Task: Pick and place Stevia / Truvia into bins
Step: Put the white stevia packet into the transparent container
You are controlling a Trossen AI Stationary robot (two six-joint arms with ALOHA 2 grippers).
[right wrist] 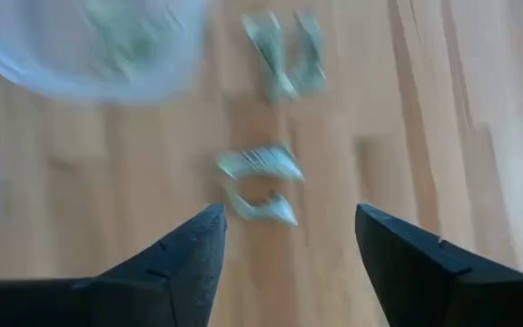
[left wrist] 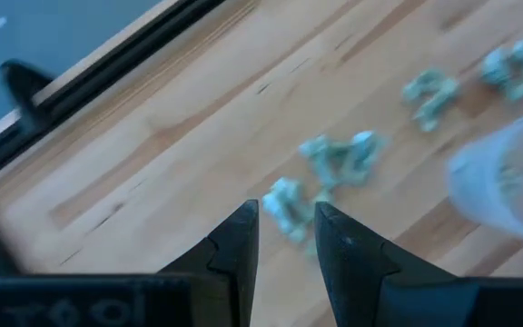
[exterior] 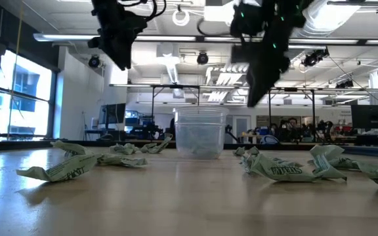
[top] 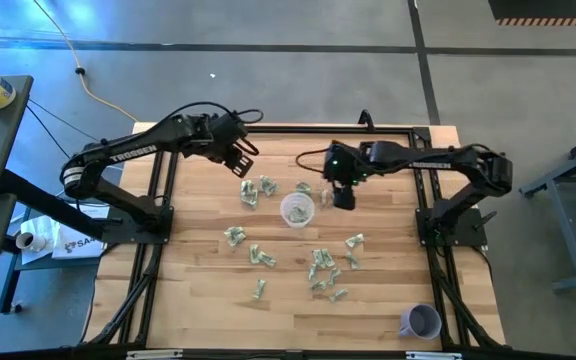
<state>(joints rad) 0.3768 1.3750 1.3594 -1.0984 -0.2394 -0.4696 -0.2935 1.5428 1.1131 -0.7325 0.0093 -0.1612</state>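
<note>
Several crumpled green-and-white packets (top: 323, 265) lie scattered flat on the wooden table, around the clear cup (top: 297, 210), which stands upright mid-table (exterior: 201, 134). My left gripper (top: 245, 165) hovers high above the table's far-left part, fingers a narrow gap apart (left wrist: 287, 218), over a small cluster of packets (left wrist: 339, 156). My right gripper (top: 343, 200) hangs just right of the cup, partly open (right wrist: 289, 222), above two packets (right wrist: 260, 163) on the wood. Neither gripper holds anything. The cup (right wrist: 89, 45) shows greenish shapes through its wall; they lie inside.
A lavender cup (top: 420, 322) lies near the table's near-right corner. Black frame rails (top: 158, 200) run along the table's left, right and far sides. Bare wood shows along the near edge (top: 268, 325). A lab room with desks lies beyond the table.
</note>
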